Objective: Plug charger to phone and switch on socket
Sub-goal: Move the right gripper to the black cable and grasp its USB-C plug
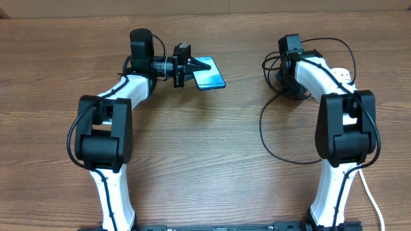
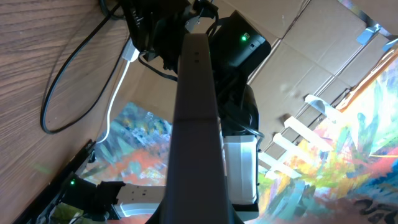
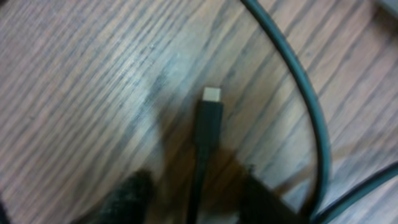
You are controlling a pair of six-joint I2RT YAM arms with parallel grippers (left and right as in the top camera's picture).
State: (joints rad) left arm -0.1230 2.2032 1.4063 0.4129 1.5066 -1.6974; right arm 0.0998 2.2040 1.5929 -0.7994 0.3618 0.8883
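Counting first: one phone (image 1: pixel 209 72), one charger (image 1: pixel 261 131), one socket (image 1: pixel 345 74), and two arms of mine on one wooden table (image 1: pixel 205 160). My left gripper (image 1: pixel 189 64) sits in the upper left part of the overhead view, its jaws closed on the phone's upper left end. The light-blue screen faces up and reaches toward the centre of the frame. One short line of dark writing runs along the phone's lower right end, beginning with "Galaxy". From my left wrist camera the phone is a single dark bar seen edge-on, running up the middle of the frame. The charger's thin black cable lies in several loops around my right arm, with the largest sweeping down to the lower right of the overhead view. My right gripper (image 3: pixel 199 202) is low over the table in the upper right of that view. Its jaws stand apart, with one of the two blurred dark fingers (image 3: pixel 127 199) on each side of the cable and bare wood showing between. One connector (image 3: pixel 211 118) lies on the wood just ahead of them, silver tip toward the top of the frame. The socket shows only as a white sliver behind my right arm, with no marking I can read. One thick white cord (image 1: pixel 370 192) runs down the lower right edge.
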